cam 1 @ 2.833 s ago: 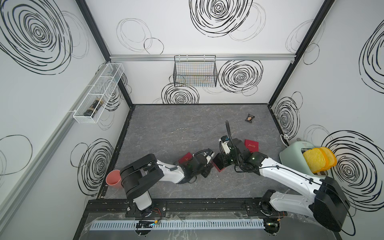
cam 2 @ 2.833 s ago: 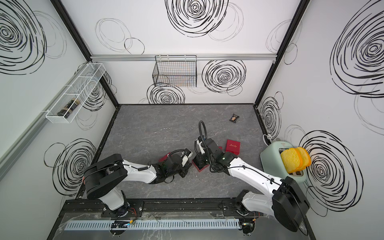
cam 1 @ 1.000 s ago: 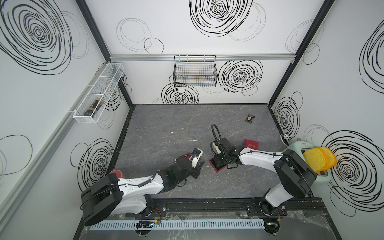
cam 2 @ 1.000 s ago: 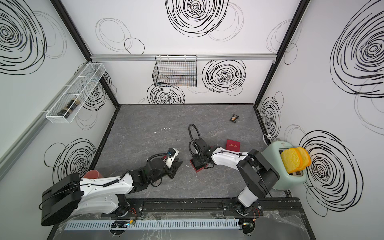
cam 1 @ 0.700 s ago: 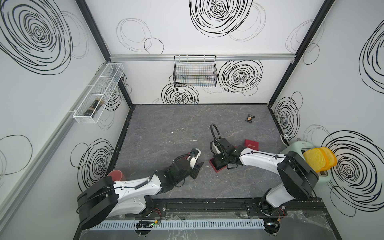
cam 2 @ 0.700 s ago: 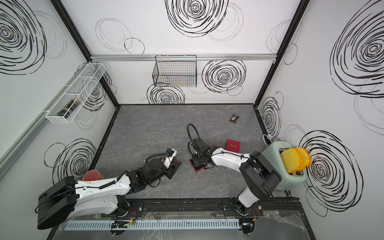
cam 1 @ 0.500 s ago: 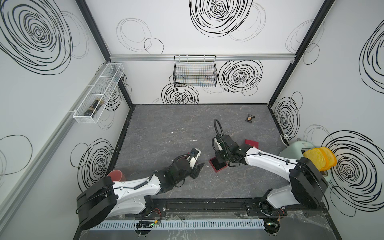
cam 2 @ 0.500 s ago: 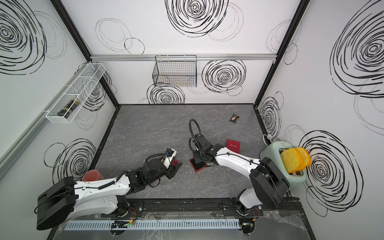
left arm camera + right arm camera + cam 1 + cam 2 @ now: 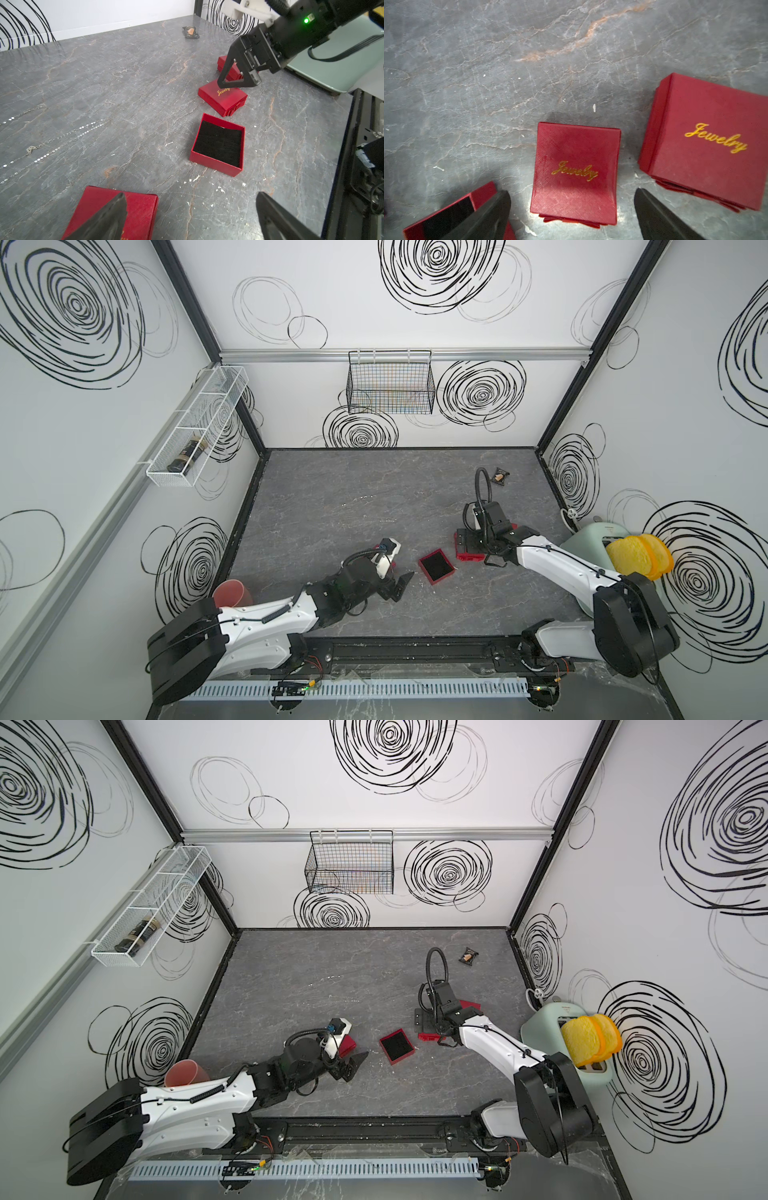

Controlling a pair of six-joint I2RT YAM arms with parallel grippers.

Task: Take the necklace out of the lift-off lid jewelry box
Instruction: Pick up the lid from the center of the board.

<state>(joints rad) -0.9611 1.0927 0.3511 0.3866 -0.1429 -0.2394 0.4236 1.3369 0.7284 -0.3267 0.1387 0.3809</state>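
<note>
Necklace (image 9: 31,148) stretched sideways across table (image 9: 145,83)

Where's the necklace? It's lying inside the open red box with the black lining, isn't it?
Not quite. The open red box does have a black lining, but nothing lies in it. The necklace lies on the grey table, off to one side of the box. The left wrist view shows this.

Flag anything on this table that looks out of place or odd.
The open jewelry box sits empty. The necklace lies sprawled loose on the table, well apart from the box.
</note>
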